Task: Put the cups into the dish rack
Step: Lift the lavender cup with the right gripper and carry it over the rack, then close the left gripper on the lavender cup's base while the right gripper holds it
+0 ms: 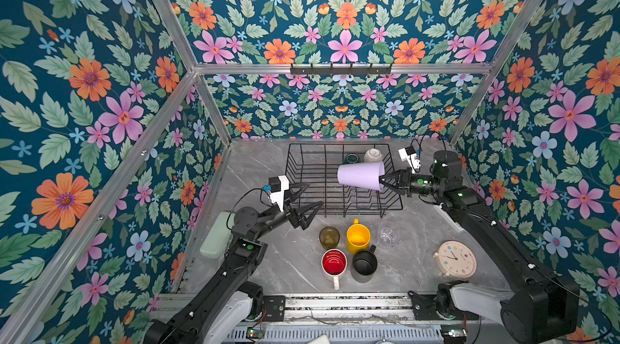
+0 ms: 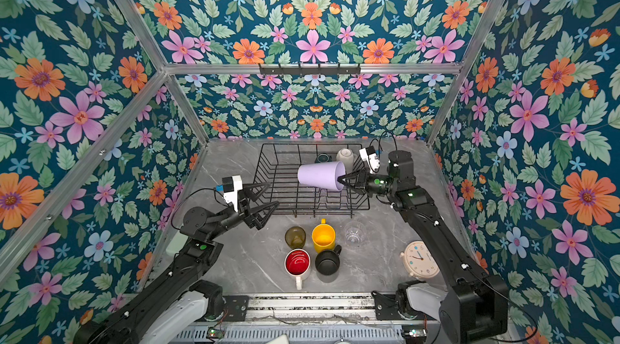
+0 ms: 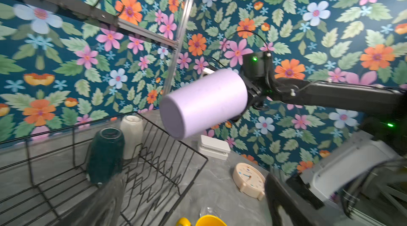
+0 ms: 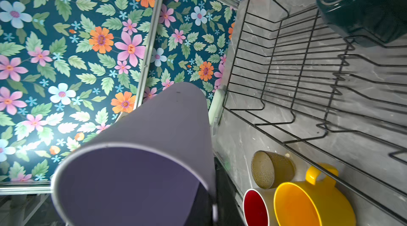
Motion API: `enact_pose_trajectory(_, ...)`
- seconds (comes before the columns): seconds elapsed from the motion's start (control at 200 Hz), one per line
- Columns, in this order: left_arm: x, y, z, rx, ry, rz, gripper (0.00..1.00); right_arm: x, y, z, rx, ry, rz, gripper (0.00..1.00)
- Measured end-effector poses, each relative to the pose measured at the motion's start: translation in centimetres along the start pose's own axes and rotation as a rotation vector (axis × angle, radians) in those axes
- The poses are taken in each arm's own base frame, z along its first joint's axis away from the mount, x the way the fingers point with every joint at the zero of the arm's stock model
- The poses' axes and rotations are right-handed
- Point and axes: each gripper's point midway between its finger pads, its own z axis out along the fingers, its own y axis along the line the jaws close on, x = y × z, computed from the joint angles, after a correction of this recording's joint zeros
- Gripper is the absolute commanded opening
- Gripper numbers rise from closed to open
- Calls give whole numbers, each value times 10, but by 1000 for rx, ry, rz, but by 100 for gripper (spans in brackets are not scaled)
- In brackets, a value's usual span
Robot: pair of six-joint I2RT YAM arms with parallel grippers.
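A: Lilac plastic, I'm guessing. The lilac tumbler [image 1: 360, 174] is hanging on its side above the dish rack [image 1: 295, 164], and the right hand [image 1: 385, 179] is pinching tight on its rim wall.

B: It's probably light and stiff, but smooth, so that rim pinch is risking a swing. Left hand [image 1: 314, 195]?

A: It's gaping wide, empty, hovering beside the dish rack's front corner.

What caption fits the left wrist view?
Right end effector holds a lilac tumbler sideways above the black wire dish rack containing a teal mug and white faceted mug.
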Motion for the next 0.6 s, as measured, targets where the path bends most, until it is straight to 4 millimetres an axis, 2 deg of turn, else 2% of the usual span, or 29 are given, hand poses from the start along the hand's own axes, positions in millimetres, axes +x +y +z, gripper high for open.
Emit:
enact_pose_trajectory(0.195, 4, -11, 8, 121, 33, -37, 100, 2, 11, 4, -79, 56, -19, 0)
enact_pose_trajectory(0.34, -2, -16, 13, 167, 33, -31, 100, 7, 24, 3, -142, 87, -65, 0)
enact_pose_trajectory(0.6, -2, -21, 15, 213, 41, -40, 99, 29, 43, 15, -218, 191, -105, 0)
